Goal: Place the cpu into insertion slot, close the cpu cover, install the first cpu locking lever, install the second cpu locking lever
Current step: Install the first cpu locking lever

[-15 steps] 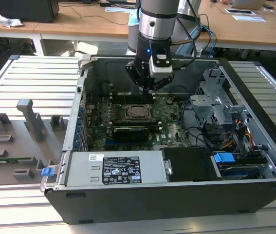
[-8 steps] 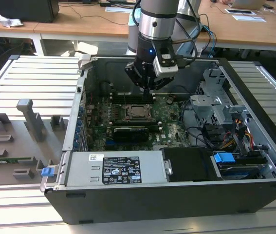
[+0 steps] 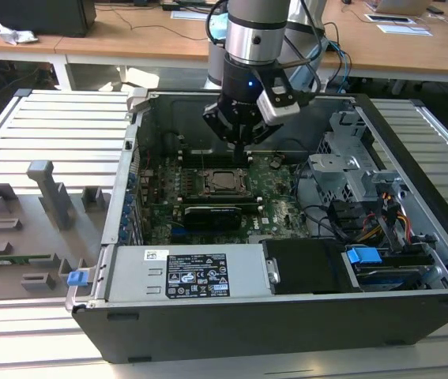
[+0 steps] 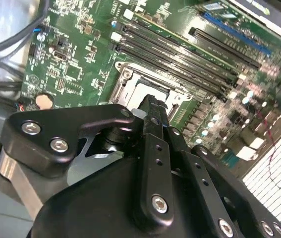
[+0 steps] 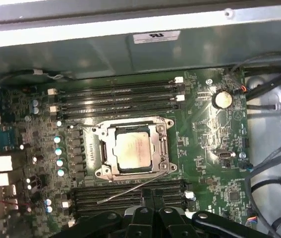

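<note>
The cpu (image 5: pixel 132 149) lies flat in the insertion slot (image 5: pixel 164 130) on the green board, its silver top showing through the window of the cpu cover (image 5: pixel 110 148), which lies down around it. A thin wire locking lever (image 5: pixel 130 191) sticks out loose from the socket's corner, slanting over the memory slots. My gripper (image 5: pixel 149 194) hangs just above the board beside that lever with its black fingers pressed together and nothing seen between them. In the exterior view the gripper (image 3: pixel 240 151) stands over the far edge of the socket, with the cpu (image 3: pixel 224 180) just in front. In the second wrist view the fingertips (image 4: pixel 152 104) overlap the cover (image 4: pixel 125 84).
Memory slots (image 5: pixel 120 96) flank the socket on two sides. A long black card (image 3: pixel 212 213) lies in front of the socket, and the power supply (image 3: pixel 184 272) sits along the case's near wall. A drive cage with cables (image 3: pixel 350 185) fills the exterior view's right. Grey fixtures (image 3: pixel 50 193) stand outside the case.
</note>
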Motion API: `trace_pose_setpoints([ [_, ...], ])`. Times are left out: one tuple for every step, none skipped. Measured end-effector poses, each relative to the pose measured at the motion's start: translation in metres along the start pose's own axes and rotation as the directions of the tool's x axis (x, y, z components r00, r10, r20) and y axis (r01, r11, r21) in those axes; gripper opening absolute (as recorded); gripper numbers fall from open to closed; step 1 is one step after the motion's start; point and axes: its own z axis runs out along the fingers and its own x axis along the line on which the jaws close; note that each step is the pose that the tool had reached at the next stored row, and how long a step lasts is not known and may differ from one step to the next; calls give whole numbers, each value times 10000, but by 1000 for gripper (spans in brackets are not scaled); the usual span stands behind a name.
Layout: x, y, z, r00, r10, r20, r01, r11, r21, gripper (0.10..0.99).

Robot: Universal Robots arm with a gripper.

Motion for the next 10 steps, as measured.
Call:
trace_pose_setpoints([
  [0, 0, 0, 9999, -164, 7, 164, 9999, -27, 106],
  [1, 0, 0, 9999, -167, -2, 167, 9997, -190, 106],
  [0, 0, 0, 9998, -214, -7, 214, 9992, -349, 106],
  [0, 0, 0, 9996, -286, -9, 286, 9984, -489, 106],
  [0, 0, 0, 9995, -307, -10, 306, 9982, -520, 106],
  [0, 1, 0, 9995, -312, -8, 311, 9982, -520, 106],
  [0, 1, 0, 9995, -314, -9, 313, 9982, -520, 106],
  [0, 0, 0, 9995, -316, -8, 316, 9981, -521, 106],
  [2, 0, 0, 9995, -320, -8, 319, 9981, -521, 106],
  [18, -1, 1, 9995, -319, -9, 318, 9981, -521, 106],
])
